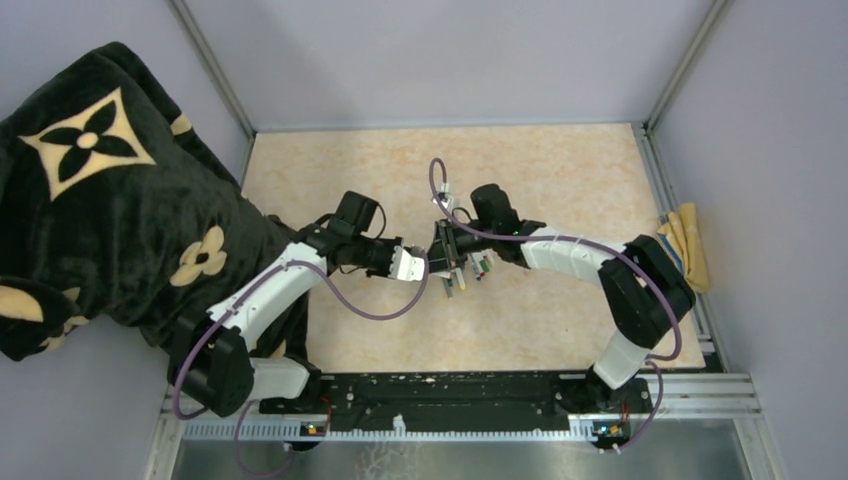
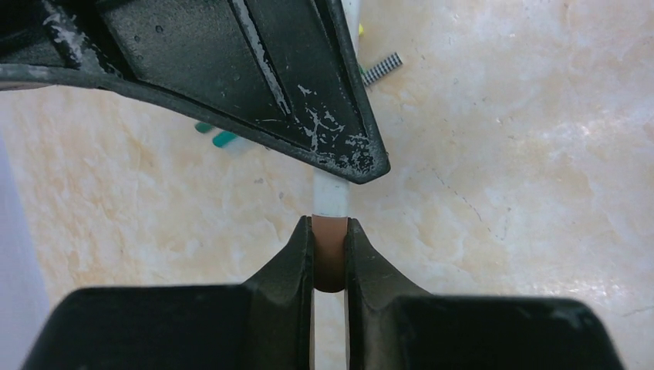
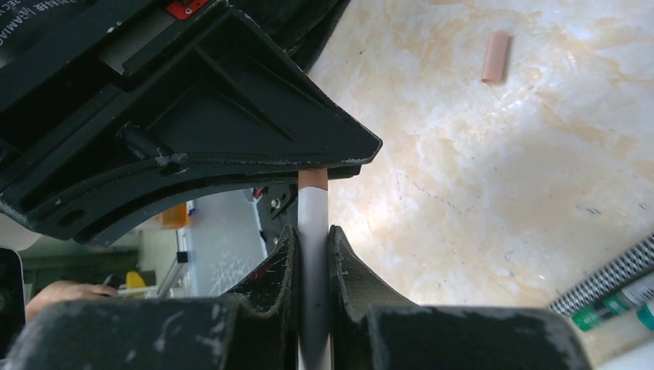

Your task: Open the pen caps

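Above the bench [image 1: 560, 170], the left gripper [image 2: 330, 227] is clamping the brown cap [image 2: 330, 262]; the right gripper [image 3: 312, 233] is pinching its white pen [image 3: 312, 204], seemingly opposed for pulling apart.

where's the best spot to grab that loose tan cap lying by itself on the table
Take the loose tan cap across its narrow width at mid-length, coming straight down from above. It is a short straight tube lying flat on the table, with bare surface along both long sides, so there is room to close in from either side.
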You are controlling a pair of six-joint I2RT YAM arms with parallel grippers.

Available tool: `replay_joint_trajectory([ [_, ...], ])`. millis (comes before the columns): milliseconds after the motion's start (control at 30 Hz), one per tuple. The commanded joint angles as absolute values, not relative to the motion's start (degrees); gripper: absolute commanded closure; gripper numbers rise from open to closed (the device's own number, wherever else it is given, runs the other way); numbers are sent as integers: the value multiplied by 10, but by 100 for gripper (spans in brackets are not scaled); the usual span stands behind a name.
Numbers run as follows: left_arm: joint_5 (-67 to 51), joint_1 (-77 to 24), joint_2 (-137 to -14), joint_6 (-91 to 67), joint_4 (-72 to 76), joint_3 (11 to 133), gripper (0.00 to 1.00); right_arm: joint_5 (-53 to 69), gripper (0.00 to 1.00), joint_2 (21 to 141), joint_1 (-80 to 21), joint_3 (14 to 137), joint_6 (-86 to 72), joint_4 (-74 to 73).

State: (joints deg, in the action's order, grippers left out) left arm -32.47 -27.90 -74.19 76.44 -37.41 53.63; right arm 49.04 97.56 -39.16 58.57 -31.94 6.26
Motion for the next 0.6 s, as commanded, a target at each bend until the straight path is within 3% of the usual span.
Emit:
replay_joint_trajectory([
  [0,-228,-248,-759,788,-362,523,100,531,100,886,-355,537,-308,30],
  [567,-218,-183,-823,811,-360,567,100,491,100,785,-328,479,-258,-66],
])
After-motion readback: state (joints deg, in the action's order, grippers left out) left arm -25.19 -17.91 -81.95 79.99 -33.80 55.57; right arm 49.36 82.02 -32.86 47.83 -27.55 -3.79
